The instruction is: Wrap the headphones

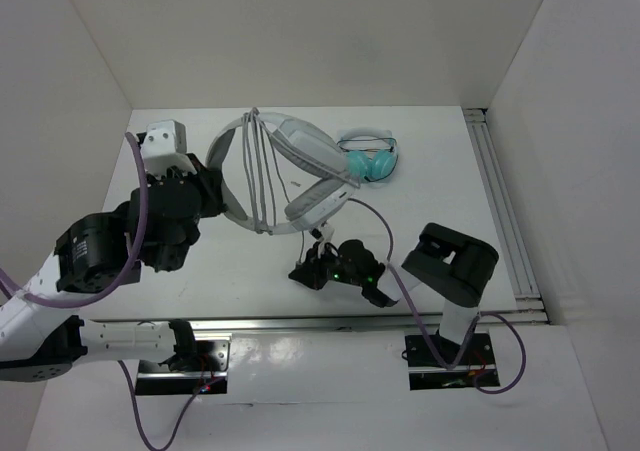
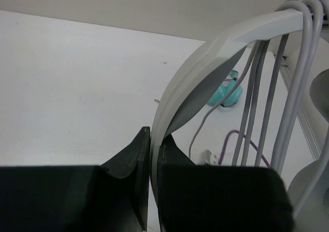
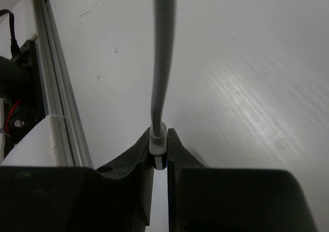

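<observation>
Fingers (image 2: 126, 162) of the left gripper (image 2: 154, 139) clamp tight on the headband (image 2: 200, 67) of the headphones (image 1: 305, 141), with cable (image 2: 290, 88) loops wound across the band just beyond the fingertips. The right gripper (image 3: 160, 139) pinches the cable's plug end, the cord running straight ahead from it. Teal headphones (image 1: 370, 158) lie farther off.

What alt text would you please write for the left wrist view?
The left gripper clamps the grey headband of the headphones, with their thin cable looped several times across it. Small teal headphones lie on the white table behind.
</observation>
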Motion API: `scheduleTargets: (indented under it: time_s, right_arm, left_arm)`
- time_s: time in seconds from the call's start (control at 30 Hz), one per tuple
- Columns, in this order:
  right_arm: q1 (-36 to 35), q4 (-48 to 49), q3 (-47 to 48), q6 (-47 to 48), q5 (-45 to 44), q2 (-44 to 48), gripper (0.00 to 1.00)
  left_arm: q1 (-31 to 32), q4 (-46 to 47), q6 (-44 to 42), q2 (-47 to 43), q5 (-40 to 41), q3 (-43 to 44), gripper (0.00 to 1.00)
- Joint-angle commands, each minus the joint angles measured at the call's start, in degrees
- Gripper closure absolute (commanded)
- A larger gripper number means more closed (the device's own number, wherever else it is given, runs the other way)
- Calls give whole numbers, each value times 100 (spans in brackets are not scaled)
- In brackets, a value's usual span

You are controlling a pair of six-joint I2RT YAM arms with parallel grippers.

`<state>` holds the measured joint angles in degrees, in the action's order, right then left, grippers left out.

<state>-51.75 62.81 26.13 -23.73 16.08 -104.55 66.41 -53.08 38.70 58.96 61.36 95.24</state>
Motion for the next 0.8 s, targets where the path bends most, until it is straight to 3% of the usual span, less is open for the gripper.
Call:
scheduleTargets:
  time_s: [0.0,0.07,0.1,0.17,0.4,0.67,0.77]
  right_arm:
    - [-546,-67,-327,114,-929,488,100]
    - [-994,-136,-442,114,-1358,707,100]
    - [-1152,-259,-503,175,-1509,786,100]
    - [-1661,-618,-504,175,-2000,1067,100]
    - [-3270,-2358,-31,579,-3759,2218,100]
    - [-4474,-4530,1261,1290,-5252,3607,100]
    - [-4677,-5338,1877,1668,-5676,3775,100]
  left_arm:
    - [-354,89,1051,27,737,170,100]
    - [-794,-351,1490,307,580,328,100]
    - [-1319,-352,1492,405,248,328,100]
    - [-1787,-283,1492,581,-18,328,100]
    - [-3554,939,534,1046,-1108,-304,100]
    - [-3881,1028,207,1390,-741,-1472,100]
    - [-3505,730,287,1513,-398,-1648,100]
